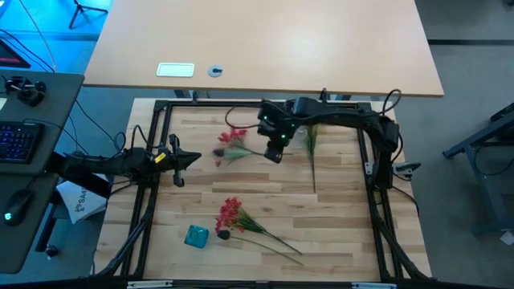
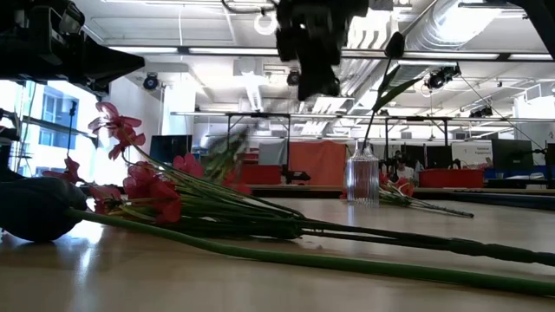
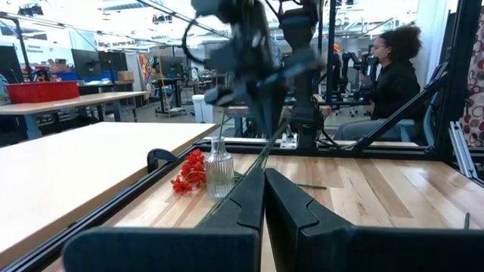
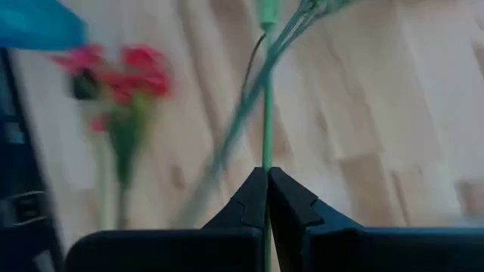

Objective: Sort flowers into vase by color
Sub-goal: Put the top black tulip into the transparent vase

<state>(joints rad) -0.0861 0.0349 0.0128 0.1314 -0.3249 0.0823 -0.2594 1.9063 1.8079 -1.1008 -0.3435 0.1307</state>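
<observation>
My right gripper (image 1: pixel 275 150) hovers over the far middle of the table, shut on a dark-budded flower (image 1: pixel 233 143) whose head reaches toward the table's left and shows blurred in the low view (image 2: pixel 229 149). A clear ribbed glass vase (image 2: pixel 363 178) stands upright beside it with a dark-budded stem (image 2: pixel 395 45) in it, and shows again in the left wrist view (image 3: pixel 218 168). A red sprig (image 3: pixel 189 173) lies on the table by the vase. A bunch of red flowers (image 1: pixel 231 215) lies near the front edge. My left gripper (image 1: pixel 181 158) waits at the left, shut and empty. My right gripper pinches the flower's thin green stem (image 4: pixel 266 147) between its two fingertips, coming from above and pointing down. The stem runs on past the fingers. The flower is lifted clear of the table, its bud end (image 1: pixel 231 138) out toward the table's left.
A small blue container (image 1: pixel 196 235) sits near the front left, beside the bunch. A long green stem (image 1: pixel 312 164) lies on the wood to the right of my right gripper. A black frame (image 1: pixel 152 144) rims the table. A person (image 3: pixel 393 75) sits beyond the right side.
</observation>
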